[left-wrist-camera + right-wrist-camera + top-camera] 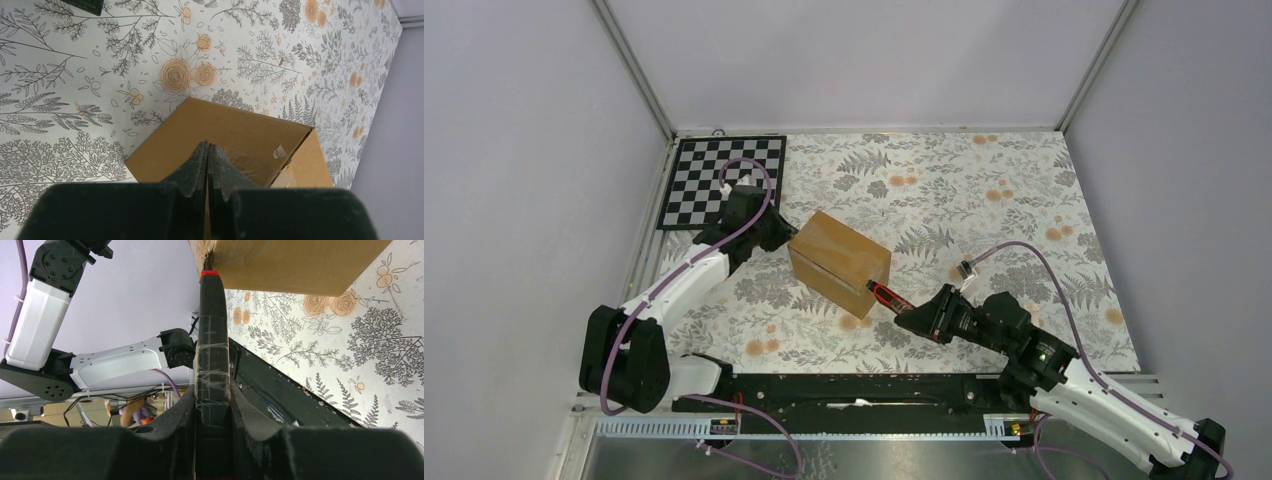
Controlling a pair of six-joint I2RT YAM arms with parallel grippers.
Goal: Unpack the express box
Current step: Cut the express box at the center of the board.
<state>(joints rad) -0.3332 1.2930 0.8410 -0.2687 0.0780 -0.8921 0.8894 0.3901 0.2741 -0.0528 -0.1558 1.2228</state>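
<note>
Far left, at the back of the flower-patterned desk [984, 200]: a black-and-white checkerboard [722, 182], lying flat beside the left rail.

Just right of it: the left claw [766, 230], reached forward on the white left arm [679, 285], a purple cable [754, 165] looped above. Closed right up, fingers [196, 167] pressed flat together. From the left wrist, tips seen over the top face of the express box [839, 262]; touching or only hovering, impossible to tell.

Centre-left of the desk: that box, plain brown cardboard, flaps closed, resting on the cloth and turned at an angle to the desk edges, one corner towards the arm bases. Clear tape [240, 160] glinting on the top face, a small loose scrap of it near the right edge.

Right of the box: a cutter [886, 295], black and red, its black body wrapped in clear tape partway along. Tip at the box's near right corner, right at the taped edge in the right wrist view, seemingly in contact.

Further right: the right claw [916, 315], clamped on the cutter's handle, one finger on either side, aimed up and left at the box. Behind it, the right arm [1104, 400], stretched in from the lower right corner of the desk.
</note>
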